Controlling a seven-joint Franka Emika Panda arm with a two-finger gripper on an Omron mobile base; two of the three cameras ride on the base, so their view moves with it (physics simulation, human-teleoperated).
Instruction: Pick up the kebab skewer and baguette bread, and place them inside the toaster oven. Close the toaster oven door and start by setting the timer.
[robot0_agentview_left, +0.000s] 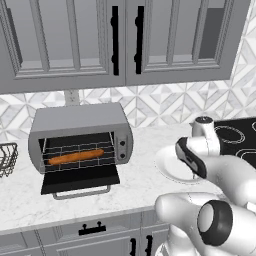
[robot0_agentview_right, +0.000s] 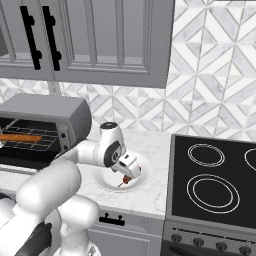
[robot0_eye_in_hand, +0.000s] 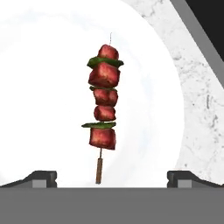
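Both fingertips (robot0_eye_in_hand: 42, 176) above kebab skewer (robot0_eye_in_hand: 103, 107)

The white arm reaches forward from its base, elbow bent, with the wrist tipped steeply downward. The gripper (robot0_agentview_right: 128, 176) hangs low, pointing down, and its two dark fingers (robot0_eye_in_hand: 41, 178) stand spread as wide as they go, one at each side, nothing between them touching either pad.
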